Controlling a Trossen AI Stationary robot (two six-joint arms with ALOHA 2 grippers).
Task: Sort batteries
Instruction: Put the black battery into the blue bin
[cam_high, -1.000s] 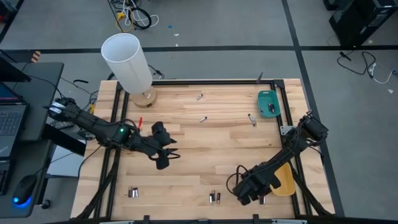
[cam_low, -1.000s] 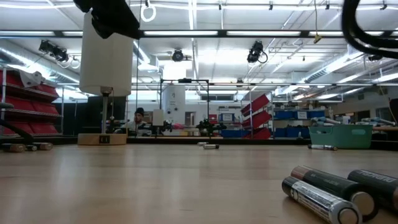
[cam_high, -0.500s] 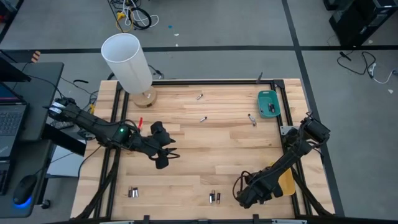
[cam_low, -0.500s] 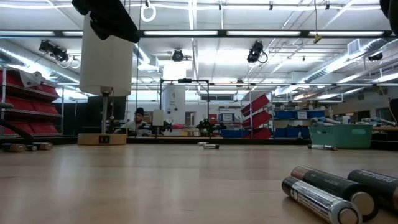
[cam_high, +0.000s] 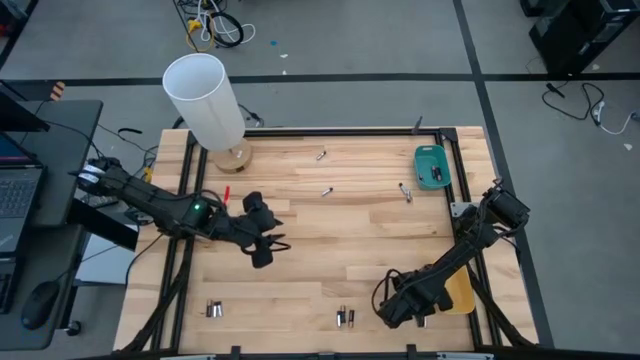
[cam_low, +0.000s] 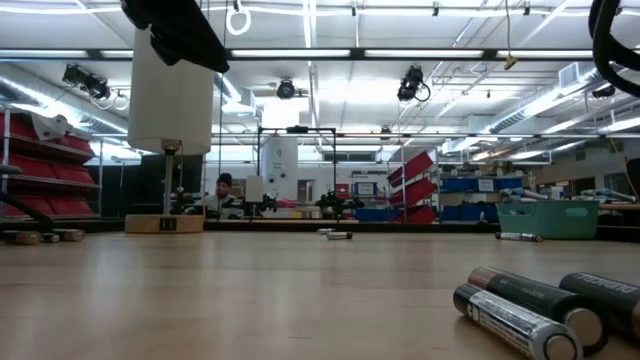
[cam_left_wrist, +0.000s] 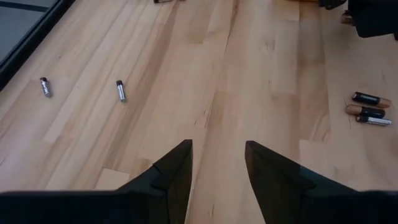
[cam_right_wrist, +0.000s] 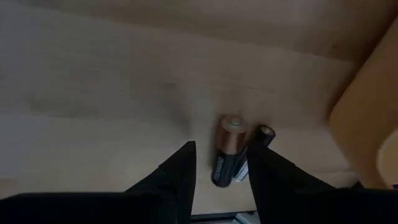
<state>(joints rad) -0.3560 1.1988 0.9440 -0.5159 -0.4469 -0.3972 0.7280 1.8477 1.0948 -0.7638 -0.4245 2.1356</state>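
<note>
Right gripper (cam_right_wrist: 217, 171): low at the worktop's (cam_high: 370, 240) near edge, fingers parted — a copper-topped battery (cam_right_wrist: 227, 149) sits just between their tips, a second cell (cam_right_wrist: 261, 140) beside it, next to the yellow tray (cam_high: 460, 290).
Left gripper (cam_left_wrist: 217, 165): fingers apart, hovering mid-worktop.
Other batteries: three (cam_left_wrist: 368, 107) together near the front edge, two (cam_left_wrist: 121, 90) scattered farther back — some in the teal tray (cam_high: 432, 168).

— What can't you make out near the right claw (cam_right_wrist: 217, 171)?
— One finger covers part of one battery (cam_right_wrist: 226, 151).
— And low down?
— The rightmost battery (cam_low: 612, 300) runs off the frame's edge.
</note>
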